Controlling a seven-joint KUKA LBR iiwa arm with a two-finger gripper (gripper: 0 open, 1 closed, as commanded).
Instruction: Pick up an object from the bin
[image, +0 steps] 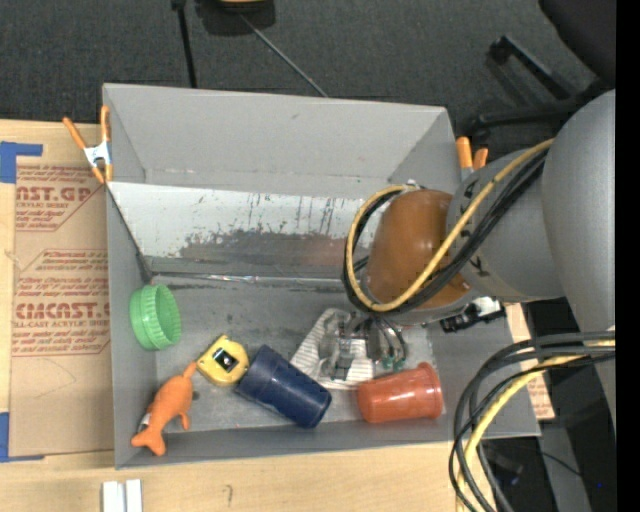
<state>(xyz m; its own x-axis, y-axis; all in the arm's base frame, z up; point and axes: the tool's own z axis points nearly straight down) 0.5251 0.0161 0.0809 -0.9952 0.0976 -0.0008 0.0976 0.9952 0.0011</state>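
The gripper (352, 346) sat over what looked like a white wrapper (314, 350), its jaws' gap impossible to tell, where the adjacent blue cup (284, 386) and red cup (400, 393) could have blocked a grasp.

Fairly bright, even light is falling from above on the grey bin (270, 140). Its far wall is gleaming pale, and streaky reflections are showing along the sloped panel below. The arm's orange cover (415, 240) is carrying a soft sheen. Shadows are staying faint.
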